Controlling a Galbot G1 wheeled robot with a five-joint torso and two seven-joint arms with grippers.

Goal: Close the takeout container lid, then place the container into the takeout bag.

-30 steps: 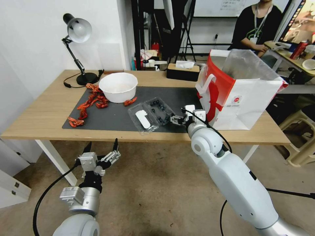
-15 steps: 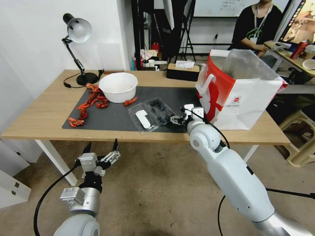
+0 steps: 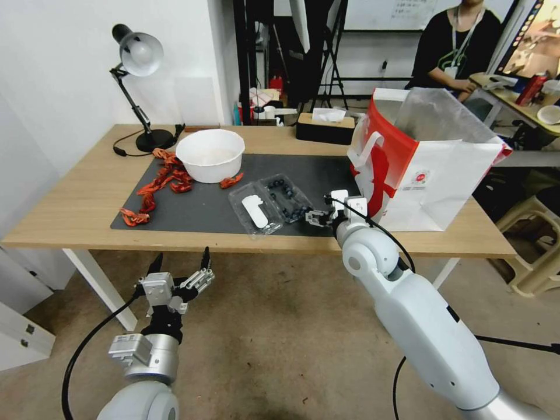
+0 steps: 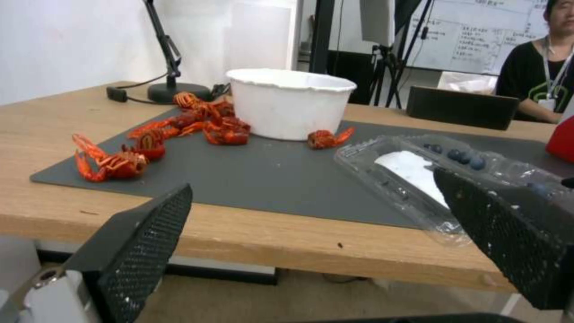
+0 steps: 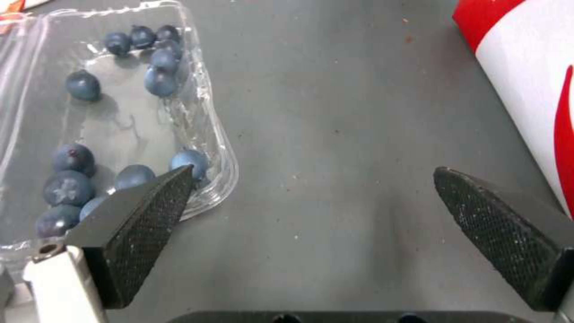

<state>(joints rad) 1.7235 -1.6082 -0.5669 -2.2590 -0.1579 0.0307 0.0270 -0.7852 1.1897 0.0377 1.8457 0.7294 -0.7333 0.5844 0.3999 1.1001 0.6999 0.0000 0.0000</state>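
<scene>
while spread wide, right gripper (image 5: 311,197) flanks takeout container (image 5: 107,116) rim.

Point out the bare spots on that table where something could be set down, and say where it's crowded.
Free: the dark mat between the crayfish and the open takeout container; bare wood at the table's left end. A narrow strip of mat separates the container from the takeout bag, but the open right hand hovers there. Crowded: around the white bowl, ringed by crayfish.

White bowl (image 3: 210,154) on the dark mat (image 3: 198,204); red crayfish (image 3: 156,185) beside it; desk lamp (image 3: 135,87), tissue box (image 3: 325,127) behind.
</scene>
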